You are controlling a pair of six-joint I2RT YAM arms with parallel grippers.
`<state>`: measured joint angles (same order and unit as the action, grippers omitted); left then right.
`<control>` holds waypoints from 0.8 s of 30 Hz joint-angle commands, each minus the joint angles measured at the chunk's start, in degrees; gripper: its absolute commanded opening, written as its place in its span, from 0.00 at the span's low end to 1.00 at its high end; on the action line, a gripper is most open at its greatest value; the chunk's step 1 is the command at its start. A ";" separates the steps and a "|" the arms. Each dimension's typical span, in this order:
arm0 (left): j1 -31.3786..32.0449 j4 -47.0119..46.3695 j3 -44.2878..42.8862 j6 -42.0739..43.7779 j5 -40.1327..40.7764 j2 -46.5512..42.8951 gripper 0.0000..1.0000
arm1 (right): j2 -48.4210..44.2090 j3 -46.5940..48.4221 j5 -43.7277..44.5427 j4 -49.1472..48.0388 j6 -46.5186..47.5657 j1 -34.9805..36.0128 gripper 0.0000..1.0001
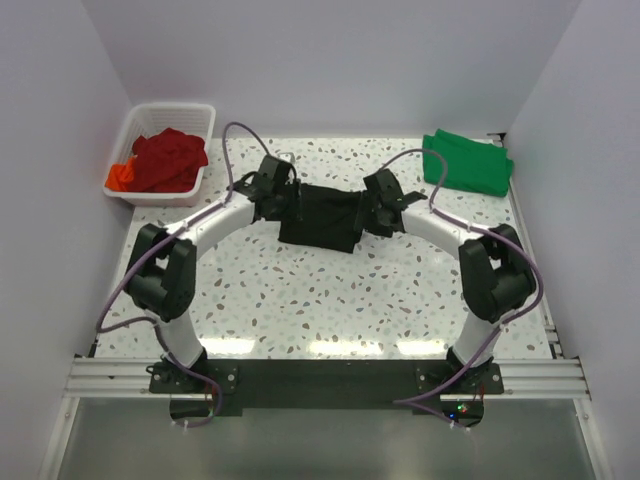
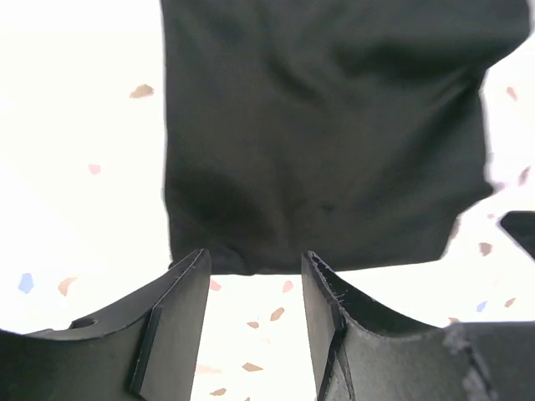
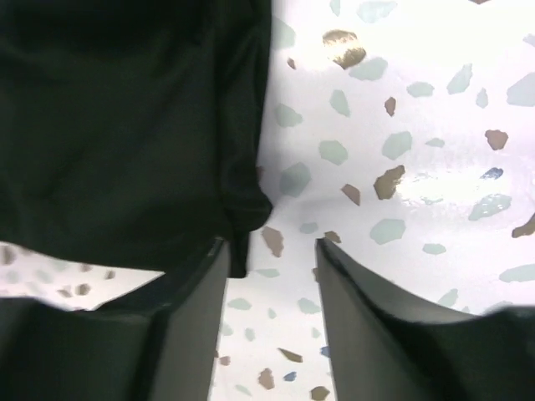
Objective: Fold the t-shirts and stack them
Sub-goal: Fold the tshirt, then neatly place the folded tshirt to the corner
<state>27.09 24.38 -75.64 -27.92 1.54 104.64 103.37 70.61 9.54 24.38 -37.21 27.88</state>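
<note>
Starting at the far left corner of the table [image 1: 330,310], a white slatted basket [image 1: 140,125] holds two garments: an orange t-shirt [image 1: 119,177] showing only at the near left edge, and a dark red t-shirt [image 1: 170,158] bunched over most of the interior.

Left arm: it reaches inward to the left edge of the black t-shirt [image 1: 320,215]. The left gripper [image 2: 255,288] stands with its fingers apart, bare table visible between them. In the left wrist view the hem of the black cloth lies just beyond the fingertips; no cloth is clamped between them.

Centre: the black t-shirt lies flat on the table, folded to a rough rectangle, between the two grippers, toward the far half of the table.

Right arm: it reaches inward to the right edge of the same shirt. The right gripper [image 3: 272,251] has its fingers apart. In the right wrist view a folded corner of black cloth hangs against the inner face of one finger [image 3: 201,292]; the gap itself shows speckled table. Whether that corner is touching the finger cannot be told.

Far right corner: the green t-shirt [image 1: 467,160] lies folded on the table, well apart from the black one.
</note>
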 commanded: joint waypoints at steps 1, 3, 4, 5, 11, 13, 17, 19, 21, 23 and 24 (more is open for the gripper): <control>-0.72 -2.50 -0.83 -1.25 5.14 -7.43 0.53 | -4.06 -2.23 -4.78 -5.56 -1.28 -3.44 0.57; -1.77 -1.97 -0.57 -1.70 5.14 -8.66 0.53 | -3.45 -3.81 -9.43 -9.59 -1.98 -5.63 0.59; -2.04 -1.71 -0.57 -2.39 5.23 -8.92 0.53 | -2.92 -4.25 -12.32 -11.09 -2.86 -6.43 0.60; -2.48 -1.53 -0.39 -2.49 5.05 -9.10 0.54 | -2.39 -5.03 -14.35 -12.68 -3.21 -7.13 0.61; -5.20 -0.04 0.49 -2.66 2.95 -9.54 0.54 | 5.25 -5.31 -30.97 -26.21 -7.35 -12.32 0.63; -5.99 -0.39 1.54 -2.58 2.07 -10.16 0.54 | 7.44 -4.52 -33.69 -29.38 -8.48 -12.76 0.63; -7.93 -1.27 3.04 -2.49 0.57 -10.95 0.54 | 11.23 -3.72 -37.31 -33.86 -11.30 -13.20 0.63; -8.28 -1.44 3.21 -2.23 0.13 -11.12 0.54 | 13.24 -3.64 -38.71 -36.41 -13.14 -13.46 0.63; -8.81 -1.53 3.39 -2.14 0.13 -11.39 0.54 | 14.13 -3.37 -39.51 -36.95 -13.59 -13.55 0.63; -9.42 -1.62 3.65 -1.96 0.04 -11.56 0.54 | 15.19 -3.02 -39.51 -36.43 -13.50 -13.47 0.63; -9.51 -1.62 3.65 -1.87 0.04 -11.65 0.54 | 15.45 -2.85 -39.60 -36.07 -13.33 -13.46 0.63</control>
<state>18.65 24.67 -72.27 -29.54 2.68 96.07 116.42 66.41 -27.73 -10.09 -49.15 14.50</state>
